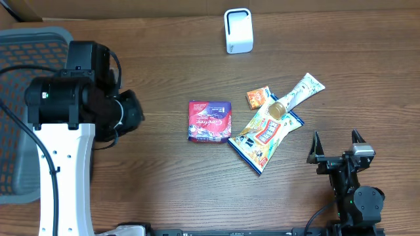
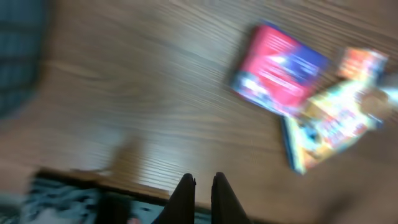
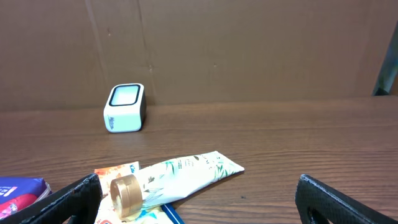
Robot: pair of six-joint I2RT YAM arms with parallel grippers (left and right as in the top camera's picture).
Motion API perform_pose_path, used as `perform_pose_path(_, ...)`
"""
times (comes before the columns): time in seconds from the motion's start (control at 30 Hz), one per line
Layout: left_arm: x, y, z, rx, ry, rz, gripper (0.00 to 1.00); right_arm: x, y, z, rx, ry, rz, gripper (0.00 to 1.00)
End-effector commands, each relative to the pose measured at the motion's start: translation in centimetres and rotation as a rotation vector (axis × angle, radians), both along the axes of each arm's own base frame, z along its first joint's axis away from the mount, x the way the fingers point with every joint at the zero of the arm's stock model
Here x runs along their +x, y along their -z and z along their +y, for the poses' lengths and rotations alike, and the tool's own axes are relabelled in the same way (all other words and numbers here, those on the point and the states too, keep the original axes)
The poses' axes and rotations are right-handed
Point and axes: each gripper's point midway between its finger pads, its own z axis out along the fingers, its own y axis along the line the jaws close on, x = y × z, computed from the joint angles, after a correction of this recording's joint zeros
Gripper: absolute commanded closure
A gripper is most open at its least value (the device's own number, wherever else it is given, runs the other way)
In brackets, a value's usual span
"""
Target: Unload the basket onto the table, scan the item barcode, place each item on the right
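- The left end effector (image 2: 203, 182) is seen closed, its fingers drawn almost together with nothing between them. It is poised over bare wood to the left of the items. The left wrist view is blurred.
- The right end effector (image 1: 336, 140) is spread wide open and is empty. It is placed at the near right of the surface (image 1: 164, 190), pointed toward the far side.
- A red-and-blue packet (image 1: 210, 120) is laid flat near the middle of the surface.
- A blue-and-yellow snack pouch (image 1: 264, 134) is laid at a slant just to the right of that packet.
- A pale tube (image 1: 303, 90) is laid over the pouch's upper end, with its gold cap (image 1: 277, 109) resting on the pouch.
- A small orange packet (image 1: 258, 97) is seen just beside the cap.
- A white scanner (image 1: 238, 30) is stood upright at the far side, well apart from the items.
- A grey mesh basket (image 1: 20, 65) is set at the left edge, partly hidden by the left arm.
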Motion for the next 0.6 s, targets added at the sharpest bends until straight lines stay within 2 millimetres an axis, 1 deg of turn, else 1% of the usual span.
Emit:
perform_pose_path(0.0, -0.1, 0.2, 4.0, 0.197, -0.133, 0.008, 0.96, 0.0, 0.1, -0.1, -0.004, 0.006, -0.006, 0.00)
perform_pose_path(0.2, -0.4, -0.4, 7.3, 0.338, -0.232, 0.001, 0.96, 0.0, 0.1, -0.1, -0.004, 0.006, -0.006, 0.00)
perform_pose_path(0.4, -1.3, -0.9, 10.9, 0.420, -0.357, 0.014, 0.96, 0.0, 0.1, -0.1, -0.004, 0.006, -0.006, 0.00)
perform_pose_path(0.5, -2.1, -0.6, 12.6, 0.419, -0.426, 0.041, 0.96, 0.0, 0.1, -0.1, -0.005, 0.006, -0.006, 0.00)
perform_pose_path(0.57, -2.7, 0.1, 13.1, 0.411, -0.451, 0.070, 0.95, 0.0, 0.1, -0.1, -0.004, 0.006, -0.006, 0.00)
